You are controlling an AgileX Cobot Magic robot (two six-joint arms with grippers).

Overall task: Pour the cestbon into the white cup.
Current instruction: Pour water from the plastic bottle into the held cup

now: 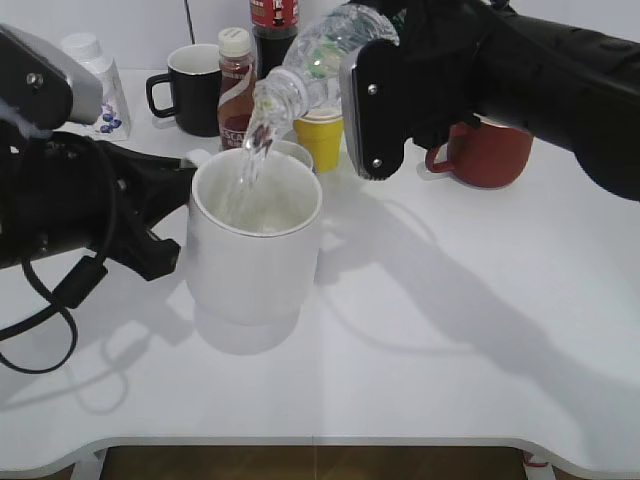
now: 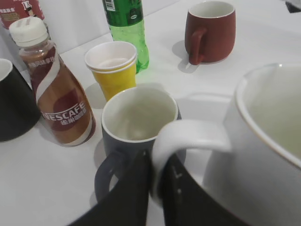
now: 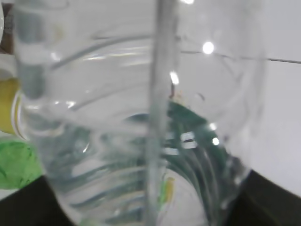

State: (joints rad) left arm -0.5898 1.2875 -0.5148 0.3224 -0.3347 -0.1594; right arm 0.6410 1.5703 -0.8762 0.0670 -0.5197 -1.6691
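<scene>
The cestbon [image 1: 320, 55], a clear ribbed bottle with no cap, is tilted mouth-down to the left in my right gripper [image 1: 365, 100], which is shut on its body. Water streams from its mouth into the white cup [image 1: 255, 240], a large white mug held above the table. In the right wrist view the cestbon [image 3: 136, 122] fills the frame, with its dark green label showing. My left gripper [image 2: 157, 186] is shut on the white cup's handle [image 2: 188, 134]; the white cup's body [image 2: 263, 141] is at the right of that view.
Behind the white cup stand a grey mug [image 2: 138, 120], a Nescafe bottle [image 2: 59, 101], a yellow paper cup [image 2: 113, 68], a green soda bottle [image 2: 126, 28], a black mug [image 1: 192, 88], a small white bottle [image 1: 100, 85] and a red mug [image 1: 490, 152].
</scene>
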